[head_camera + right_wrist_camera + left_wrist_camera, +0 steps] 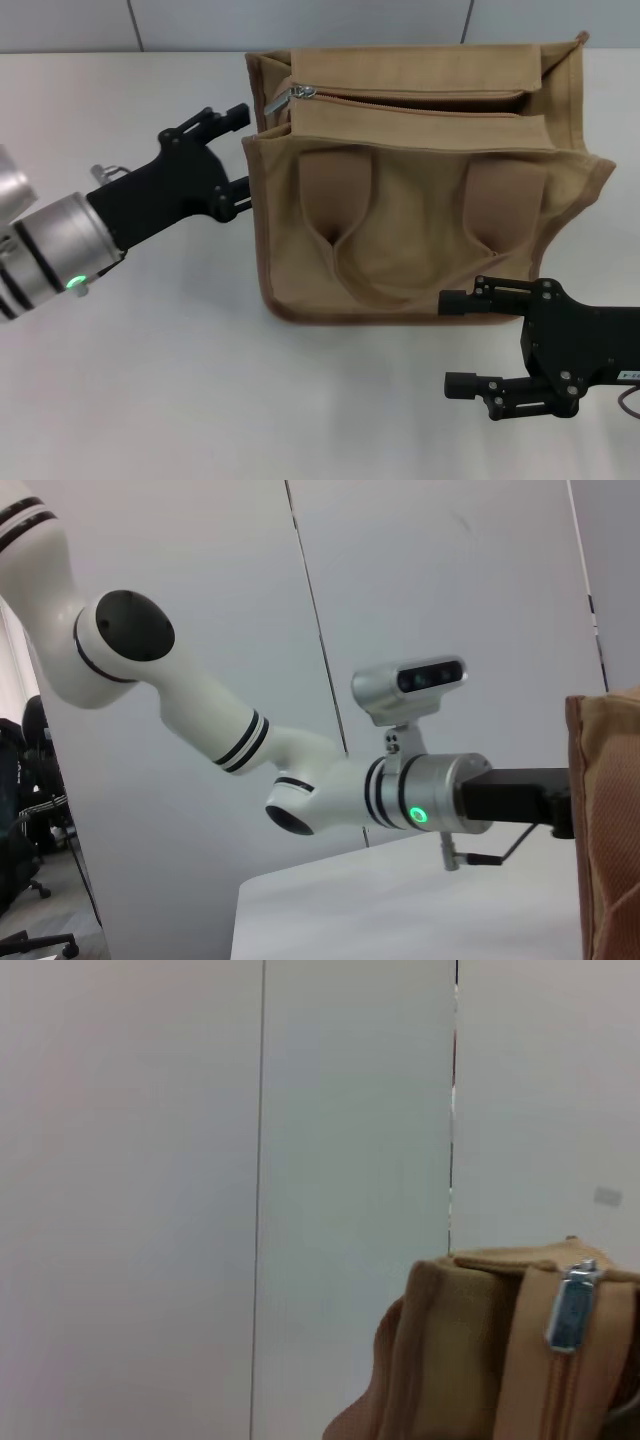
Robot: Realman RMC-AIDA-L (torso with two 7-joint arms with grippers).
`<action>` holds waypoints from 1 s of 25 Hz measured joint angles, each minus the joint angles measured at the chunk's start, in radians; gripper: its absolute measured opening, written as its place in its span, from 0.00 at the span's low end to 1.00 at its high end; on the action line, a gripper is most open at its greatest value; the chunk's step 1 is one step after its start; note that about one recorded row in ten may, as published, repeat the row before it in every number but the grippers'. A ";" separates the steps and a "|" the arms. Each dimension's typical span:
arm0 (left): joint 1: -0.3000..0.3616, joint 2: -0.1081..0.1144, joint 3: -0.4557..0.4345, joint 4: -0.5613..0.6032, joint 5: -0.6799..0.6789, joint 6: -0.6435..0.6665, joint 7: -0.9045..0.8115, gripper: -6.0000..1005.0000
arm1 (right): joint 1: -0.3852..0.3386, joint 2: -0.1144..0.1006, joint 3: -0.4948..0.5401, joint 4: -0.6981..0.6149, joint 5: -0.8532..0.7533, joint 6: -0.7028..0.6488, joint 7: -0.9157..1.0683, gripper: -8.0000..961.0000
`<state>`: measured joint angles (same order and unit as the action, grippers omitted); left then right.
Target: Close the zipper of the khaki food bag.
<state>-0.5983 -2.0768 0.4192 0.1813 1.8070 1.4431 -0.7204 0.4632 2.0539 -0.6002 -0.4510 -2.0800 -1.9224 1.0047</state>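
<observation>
at the bag's left edge my left end effector (232, 150) is spread apart to brace the khaki food bag (420, 215); slider (303, 93) sits far-left; right end effector (458, 342) waits apart, near-right.

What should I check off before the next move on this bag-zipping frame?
1. Zipper slider in sight, at the bag's left end: ok.
2. Zipper closed: not ok, gap open along the top.
3. Left hand open beside the khaki food bag: ok.
4. Left hand on the slider: not ok, nothing gripped.
5. Right hand open, at the bag's near edge: ok.
6. Bag held steady: not ok, neither hand grips it.
</observation>
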 joint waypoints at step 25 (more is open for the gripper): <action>-0.007 0.007 -0.004 0.012 -0.014 0.047 -0.010 0.29 | 0.002 0.000 0.024 0.000 0.000 0.000 0.000 0.80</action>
<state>-0.6058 -2.0698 0.4147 0.1936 1.7928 1.4899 -0.7308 0.4648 2.0539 -0.5763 -0.4510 -2.0800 -1.9220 1.0047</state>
